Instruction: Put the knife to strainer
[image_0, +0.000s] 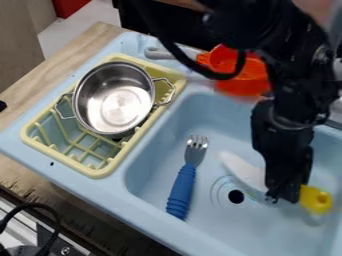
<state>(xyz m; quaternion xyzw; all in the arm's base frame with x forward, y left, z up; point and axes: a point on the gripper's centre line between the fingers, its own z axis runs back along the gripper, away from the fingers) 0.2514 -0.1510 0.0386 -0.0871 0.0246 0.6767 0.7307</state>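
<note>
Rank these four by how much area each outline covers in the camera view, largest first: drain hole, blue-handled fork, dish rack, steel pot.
1. Dish rack
2. Steel pot
3. Blue-handled fork
4. Drain hole

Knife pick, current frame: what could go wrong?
The knife lies aslant at the gripper, so it might twist or slip on lifting. Its blade could snag the blue-handled fork alongside. If the rack is the target, the pot sitting in it may get knocked.
</note>
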